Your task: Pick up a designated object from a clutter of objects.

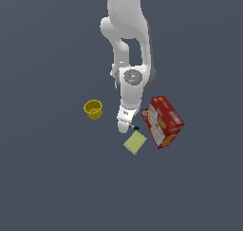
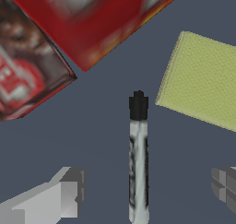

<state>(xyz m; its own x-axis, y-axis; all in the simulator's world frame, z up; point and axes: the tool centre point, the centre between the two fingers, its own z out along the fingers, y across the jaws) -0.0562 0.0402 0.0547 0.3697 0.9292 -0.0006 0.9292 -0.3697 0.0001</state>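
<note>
The designated object, a thin stick (image 2: 138, 163) with a black end and a pale grey-white shaft, lies flat on the dark floor. In the wrist view it sits between my two fingers (image 2: 64, 193), and neither pad touches it. My gripper (image 2: 145, 191) is open and low over it. In the exterior view only a small black bit of the stick (image 1: 135, 127) shows beside my gripper (image 1: 124, 128). The clutter of objects surrounds it: a flat yellow-green square (image 2: 203, 80) (image 1: 135, 142), a large red printed box (image 2: 87, 20) (image 1: 163, 121) and a yellow cup (image 1: 93, 109).
The red box and a second red printed face (image 2: 23, 75) stand close beyond the stick's black end. The yellow-green square lies just to one side of that end. The cup stands apart on the exterior view's left. The arm (image 1: 128, 44) reaches down from the top.
</note>
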